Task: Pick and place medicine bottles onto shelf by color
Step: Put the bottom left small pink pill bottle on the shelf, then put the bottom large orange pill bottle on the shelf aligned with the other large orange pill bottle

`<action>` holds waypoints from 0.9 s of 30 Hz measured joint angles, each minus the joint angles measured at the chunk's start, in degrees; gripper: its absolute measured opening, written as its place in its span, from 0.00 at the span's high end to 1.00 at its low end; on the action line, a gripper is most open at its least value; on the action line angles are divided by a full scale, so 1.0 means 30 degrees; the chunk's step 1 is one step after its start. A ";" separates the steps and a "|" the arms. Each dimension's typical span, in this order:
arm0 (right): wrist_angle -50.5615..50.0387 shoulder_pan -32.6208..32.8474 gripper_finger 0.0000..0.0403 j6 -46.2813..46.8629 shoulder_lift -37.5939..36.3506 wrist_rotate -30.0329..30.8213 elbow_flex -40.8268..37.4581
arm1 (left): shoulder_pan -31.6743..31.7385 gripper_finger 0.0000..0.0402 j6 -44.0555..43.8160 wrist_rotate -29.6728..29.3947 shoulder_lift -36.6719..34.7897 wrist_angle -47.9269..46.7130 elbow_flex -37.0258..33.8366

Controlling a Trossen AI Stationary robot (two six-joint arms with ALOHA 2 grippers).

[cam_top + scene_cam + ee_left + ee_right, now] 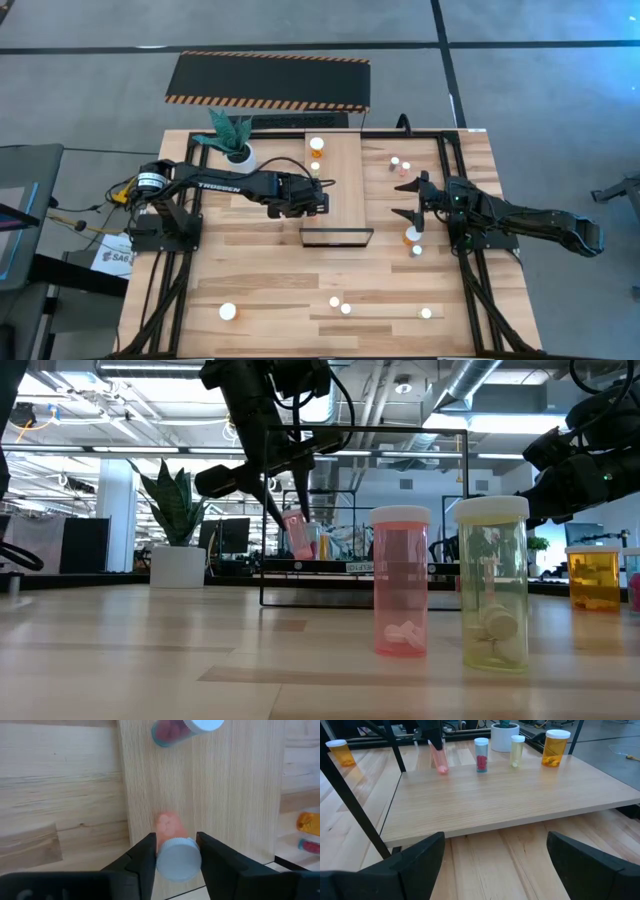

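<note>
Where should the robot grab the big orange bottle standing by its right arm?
Around its round body, just under the white cap. The orange bottle stands upright, so the open right pincer would probably do best coming in level from the side, with one finger on each side.

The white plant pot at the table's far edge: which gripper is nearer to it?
The left. The left gripper holds a pink bottle over the shelf, near the pot. The right gripper is beyond the shelf.

Bright, even overhead light – soft shadows, near bottles sharp, far room hazy
</note>
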 joint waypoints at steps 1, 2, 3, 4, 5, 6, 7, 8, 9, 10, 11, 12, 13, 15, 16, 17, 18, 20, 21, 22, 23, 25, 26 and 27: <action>0.0005 0.0000 0.07 0.0000 0.0007 0.0000 -0.0004 | -0.0006 0.67 0.0000 0.0001 0.0000 0.0001 0.0000; -0.0002 0.0000 0.07 0.0000 0.0007 0.0000 0.0002 | -0.0007 0.66 -0.0007 0.0000 0.0000 0.0004 0.0000; 0.0005 0.0000 0.07 0.0000 0.0001 0.0000 -0.0005 | -0.0007 0.64 -0.0015 0.0007 0.0000 0.0007 0.0000; 0.0004 0.0000 0.07 0.0000 0.0007 0.0000 -0.0004 | -0.0004 0.63 -0.0022 0.0000 0.0000 0.0004 0.0000; 0.0005 0.0000 0.07 0.0000 0.0002 0.0000 -0.0003 | -0.0001 0.62 -0.0102 0.0000 0.0000 0.0007 0.0000; 0.0001 0.0000 0.07 0.0000 0.0000 0.0000 -0.0002 | -0.0002 0.61 -0.0170 0.0007 0.0000 0.0007 0.0000; 0.0004 0.0001 0.07 0.0000 0.0001 0.0000 -0.0001 | 0.0000 0.61 -0.0220 0.0005 0.0000 0.0007 0.0000; 0.0005 0.0000 0.07 0.0000 0.0006 0.0000 -0.0003 | -0.0007 0.60 -0.0259 0.0000 0.0000 0.0007 0.0000; 0.0005 0.0000 0.07 0.0000 0.0003 0.0000 -0.0002 | 0.0000 0.59 -0.0270 0.0007 0.0000 0.0010 0.0000; -0.0002 0.0000 0.07 0.0000 0.0000 0.0000 0.0002 | 0.0000 0.58 -0.0270 0.0000 0.0000 0.0017 0.0000; -0.0002 0.0000 0.07 0.0000 0.0007 0.0000 0.0002 | 0.0000 0.58 -0.0270 0.0001 0.0000 0.0043 0.0000; 0.0005 0.0000 0.07 0.0000 0.0006 0.0000 -0.0005 | 0.0000 0.58 -0.0270 0.0000 0.0000 0.0105 0.0000; 0.0005 0.0000 0.07 0.0000 0.0002 0.0000 -0.0001 | -0.0006 0.57 -0.0270 0.0006 0.0000 0.0185 0.0000; -0.0002 0.0000 0.07 0.0000 0.0003 0.0000 -0.0002 | 0.0000 0.57 -0.0270 0.0002 0.0000 0.0407 0.0000; 0.0000 0.0001 0.07 0.0000 0.0006 0.0000 0.0001 | -0.0004 0.57 -0.0270 0.0004 0.0007 0.0571 0.0000; 0.0004 0.0000 0.07 0.0000 0.0006 0.0000 -0.0004 | 0.0000 0.57 -0.0267 0.0000 0.0005 0.0674 0.0000; 0.0004 0.0000 0.07 0.0000 0.0004 0.0000 -0.0002 | 0.0000 0.57 -0.0268 0.0000 0.0007 0.0749 0.0000; 0.0005 0.0000 0.07 0.0000 0.0006 0.0000 0.0002 | 0.0000 0.57 -0.0255 0.0000 0.0007 0.1009 0.0000; 0.0000 0.0005 0.07 0.0000 0.0007 0.0000 -0.0005 | -0.0006 0.57 -0.0248 0.0000 0.0007 0.1089 0.0000; 0.0003 0.0000 0.07 0.0000 0.0005 0.0000 -0.0005 | -0.0001 0.57 -0.0242 0.0000 0.0007 0.1100 0.0000; 0.0004 0.0000 0.07 0.0000 0.0005 0.0000 0.0001 | -0.0004 0.57 -0.0235 0.0000 0.0013 0.1100 0.0000; -0.0002 0.0000 0.07 0.0000 0.0002 0.0000 -0.0004 | -0.0004 0.57 -0.0182 0.0000 0.0015 0.1119 0.0000; -0.0002 0.0000 0.07 0.0000 0.0000 0.0000 0.0002 | 0.0000 0.57 -0.0182 0.0000 0.0015 0.1133 0.0000; 0.0005 0.0000 0.07 0.0000 0.0000 0.0000 -0.0005 | -0.0004 0.57 -0.0182 0.0000 0.0015 0.1134 0.0000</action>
